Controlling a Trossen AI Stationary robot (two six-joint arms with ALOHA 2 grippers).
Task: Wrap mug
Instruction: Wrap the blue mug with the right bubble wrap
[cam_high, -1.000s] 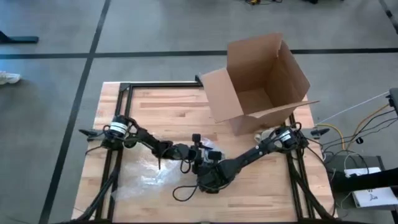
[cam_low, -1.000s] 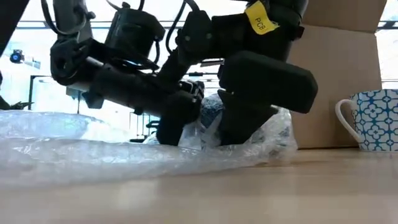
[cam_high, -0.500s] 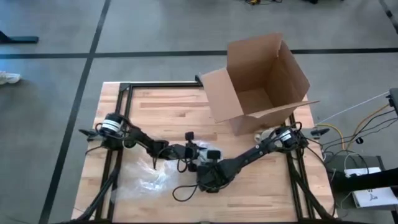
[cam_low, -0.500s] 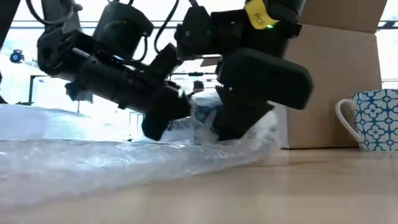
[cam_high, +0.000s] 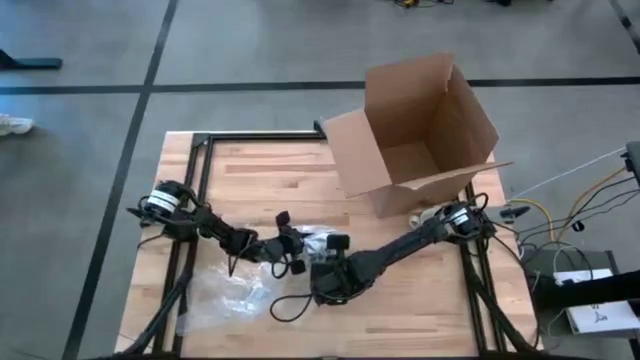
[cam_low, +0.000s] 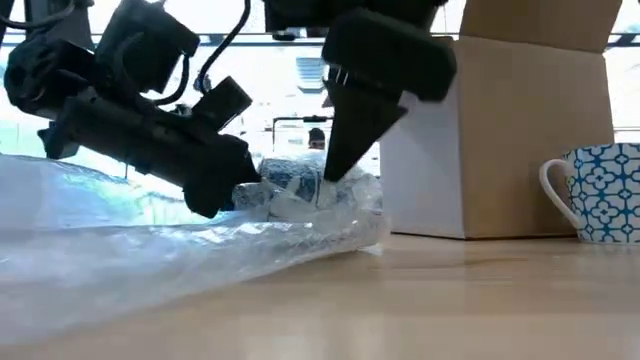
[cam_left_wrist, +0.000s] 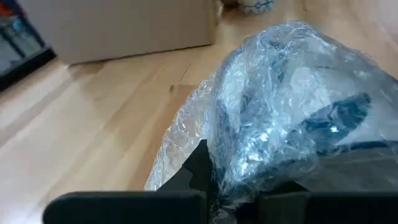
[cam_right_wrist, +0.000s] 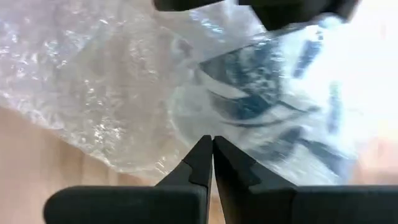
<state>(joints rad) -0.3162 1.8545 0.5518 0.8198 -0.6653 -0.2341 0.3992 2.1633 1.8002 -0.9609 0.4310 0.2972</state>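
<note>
High view: the left gripper (cam_high: 296, 250) and right gripper (cam_high: 322, 262) are met at the table's front centre over the bubble wrap (cam_high: 228, 288). Low view: the wrapped mug (cam_low: 290, 188) is seen between both. Wrist views: the right gripper is clenched — holding nothing; the left is closed on wrap.

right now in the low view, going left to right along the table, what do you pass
bubble wrap sheet → left gripper → wrapped mug → right gripper → cardboard box → second blue patterned mug
</note>
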